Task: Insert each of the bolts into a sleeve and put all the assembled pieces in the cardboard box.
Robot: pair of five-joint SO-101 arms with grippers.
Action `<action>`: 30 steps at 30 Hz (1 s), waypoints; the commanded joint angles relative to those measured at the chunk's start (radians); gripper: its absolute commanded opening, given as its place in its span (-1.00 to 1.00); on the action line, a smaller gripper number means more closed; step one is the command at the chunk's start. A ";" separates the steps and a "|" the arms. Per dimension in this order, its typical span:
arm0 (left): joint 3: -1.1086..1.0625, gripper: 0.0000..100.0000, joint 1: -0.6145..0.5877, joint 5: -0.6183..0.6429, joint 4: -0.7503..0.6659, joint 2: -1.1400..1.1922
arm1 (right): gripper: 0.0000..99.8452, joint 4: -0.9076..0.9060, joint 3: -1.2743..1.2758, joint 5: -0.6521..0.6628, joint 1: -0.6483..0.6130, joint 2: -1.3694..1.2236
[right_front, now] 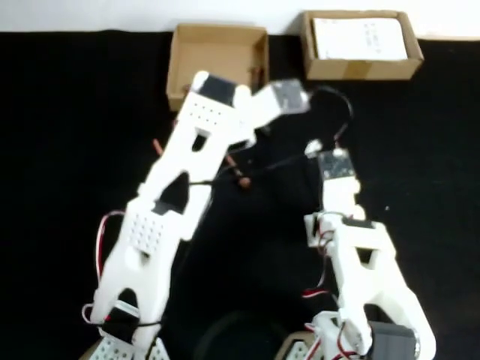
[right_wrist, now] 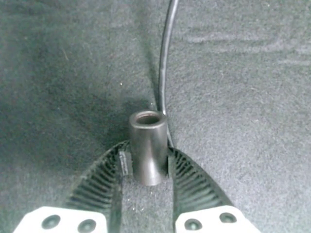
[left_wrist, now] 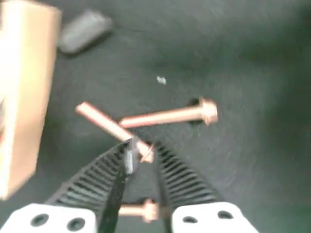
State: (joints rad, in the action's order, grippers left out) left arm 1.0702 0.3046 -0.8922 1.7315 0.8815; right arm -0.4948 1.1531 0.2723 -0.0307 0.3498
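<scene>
Toward the far edge of the worktop [right_front: 60, 150], near the cardboard box [right_front: 217, 60], my left tool [left_wrist: 142, 145] clamps a bolt [left_wrist: 102, 121] at its head end; my right tool [right_wrist: 146, 156] grips a sleeve [right_wrist: 147, 141] upright, bore open to receive it.

In the high view the left arm [right_front: 180, 161] lies over the bolts, so just two copper tips [right_front: 241, 180] peek out beside it, and it hides a front corner of the box [right_front: 225, 52]. Both arms' bases are cut off by the lower edge. The sheet [right_front: 358, 37] in the other box [right_front: 360, 69] bears print too small to read. From the left wrist, a blurred box [left_wrist: 22, 97] is cut by the edge; which one, I cannot tell. A far sleeve [left_wrist: 85, 30] is a dark smear. The left pincer [left_wrist: 144, 145], clamped on a bolt [left_wrist: 104, 124], masks part of its head and half of another bolt [left_wrist: 141, 210]. From the right wrist, a cable [right_wrist: 164, 58] passes out of sight behind the sleeve [right_wrist: 148, 141] clamped in the right pincer [right_wrist: 146, 162].
</scene>
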 commanded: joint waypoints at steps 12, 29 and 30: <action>0.061 -0.88 0.007 -0.302 -0.005 0.039 | -0.98 0.028 -0.024 -0.219 0.236 0.025; 0.067 -0.88 0.056 -0.620 -0.046 0.176 | -0.98 0.033 -0.039 -0.358 0.337 0.024; 0.062 -0.88 0.056 -0.661 -0.041 0.176 | -0.98 0.033 -0.039 -0.358 0.337 0.024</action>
State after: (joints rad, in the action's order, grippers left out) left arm 1.1055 0.3521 -1.3571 1.6778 1.0656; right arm -0.4733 1.1531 -0.0821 0.2915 0.3529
